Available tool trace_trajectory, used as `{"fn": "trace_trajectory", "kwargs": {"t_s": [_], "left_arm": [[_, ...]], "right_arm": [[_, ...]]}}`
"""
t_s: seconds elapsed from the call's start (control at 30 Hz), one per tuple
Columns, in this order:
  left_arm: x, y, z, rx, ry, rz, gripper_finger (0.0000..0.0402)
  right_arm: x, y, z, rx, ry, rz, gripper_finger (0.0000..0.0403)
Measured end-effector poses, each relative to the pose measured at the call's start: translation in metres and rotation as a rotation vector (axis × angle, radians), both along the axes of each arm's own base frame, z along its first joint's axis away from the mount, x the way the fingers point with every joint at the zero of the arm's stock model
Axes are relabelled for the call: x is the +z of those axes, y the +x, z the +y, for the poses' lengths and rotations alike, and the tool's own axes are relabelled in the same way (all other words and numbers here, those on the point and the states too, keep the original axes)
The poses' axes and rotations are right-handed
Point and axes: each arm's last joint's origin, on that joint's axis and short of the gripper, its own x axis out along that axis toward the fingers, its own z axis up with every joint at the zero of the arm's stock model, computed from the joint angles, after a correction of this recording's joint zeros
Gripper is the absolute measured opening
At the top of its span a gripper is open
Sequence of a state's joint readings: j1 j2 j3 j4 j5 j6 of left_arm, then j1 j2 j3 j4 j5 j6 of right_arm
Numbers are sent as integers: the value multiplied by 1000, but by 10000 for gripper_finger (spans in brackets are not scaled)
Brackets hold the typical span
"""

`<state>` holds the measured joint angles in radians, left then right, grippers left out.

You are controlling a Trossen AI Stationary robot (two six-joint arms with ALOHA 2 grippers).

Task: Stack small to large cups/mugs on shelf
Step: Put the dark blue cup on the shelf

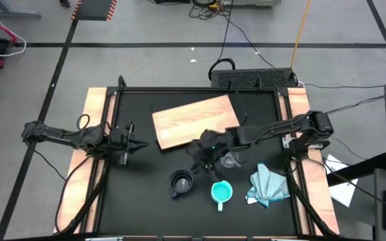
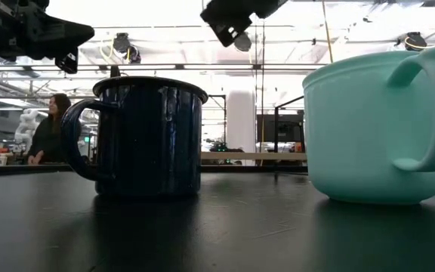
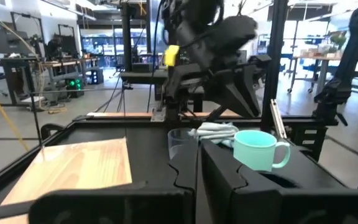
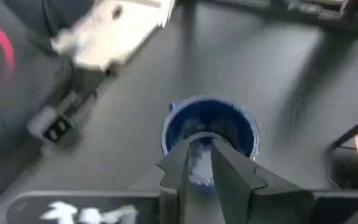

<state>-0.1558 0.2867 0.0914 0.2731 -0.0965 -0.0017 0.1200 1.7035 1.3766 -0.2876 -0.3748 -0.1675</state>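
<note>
A large dark enamel mug (image 1: 181,181) with a loop handle stands upright on the black table near its front edge; in the low view its glossy side looks deep blue-black, with the handle turned to one side. Just beside it, toward the right arm's side, a turquoise handled mug (image 1: 221,192) stands upright and open, its handle pointing toward the front edge. A small clear glass cup (image 1: 229,160) stands behind the turquoise mug, partly hidden under the arm. Behind all three lies a flat rectangular board of light natural wood (image 1: 194,120), set at a slight angle, with no cup on it.
</note>
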Motion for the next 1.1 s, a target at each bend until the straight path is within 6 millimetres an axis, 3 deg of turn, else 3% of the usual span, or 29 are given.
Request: {"fn": "trace_trajectory", "kwargs": {"t_s": [0.23,0.47,0.7,1.1], "left_arm": [[-2,0,0,2,-5,19,24],[-4,0,0,2,-6,39,24],[-6,0,0,2,1,64,24],[-7,0,0,1,-5,69,24]], "right_arm": [[-9,15,17,99,-121,35,71],[-5,32,24,140,-164,58,71],[-10,35,39,236,-260,94,84],[-3,41,43,182,-292,13,227]]}}
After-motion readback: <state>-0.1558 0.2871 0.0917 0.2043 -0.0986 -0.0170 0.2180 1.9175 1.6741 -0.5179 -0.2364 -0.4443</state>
